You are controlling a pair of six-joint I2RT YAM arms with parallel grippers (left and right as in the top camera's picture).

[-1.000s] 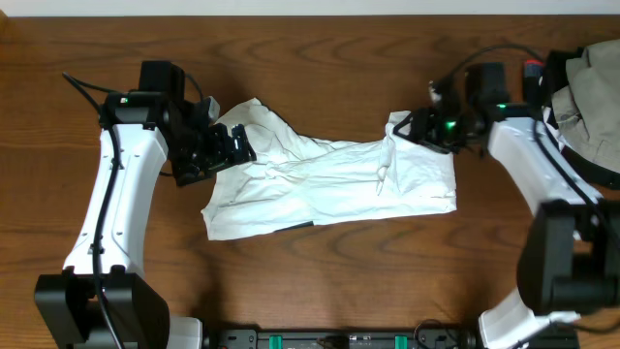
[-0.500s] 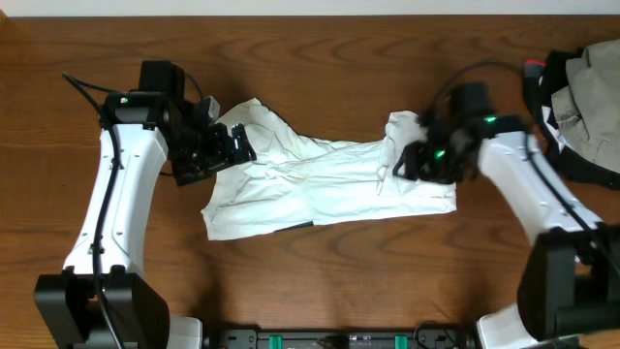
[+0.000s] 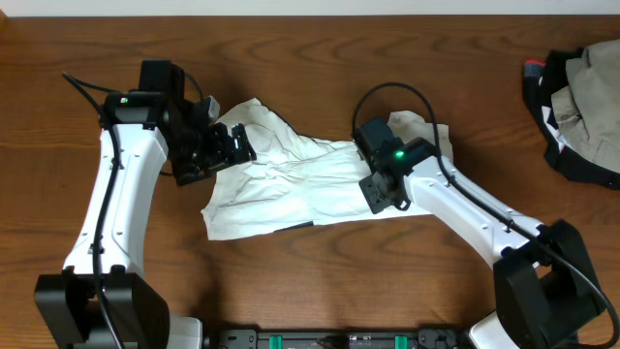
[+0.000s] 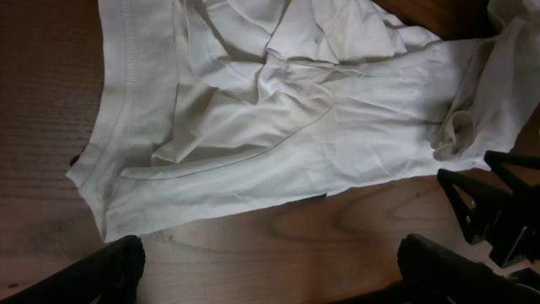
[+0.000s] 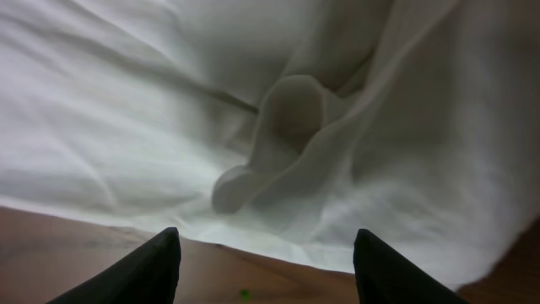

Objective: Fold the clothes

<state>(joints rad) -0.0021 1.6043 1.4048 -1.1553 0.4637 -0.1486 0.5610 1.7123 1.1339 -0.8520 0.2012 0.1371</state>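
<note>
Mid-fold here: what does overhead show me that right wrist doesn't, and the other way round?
Only overhead: the whole white garment, the left jaws at its upper-left edge, and a separate pile of clothes at the table's right edge. Only right wrist: a close look at a raised pucker in the cloth, with the right jaws standing apart below it. Both: white cloth on the wooden table.

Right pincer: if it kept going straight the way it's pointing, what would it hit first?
Most likely the white garment: a raised fold of it lies straight ahead of the open right pincer, though how far off is unclear.
</note>
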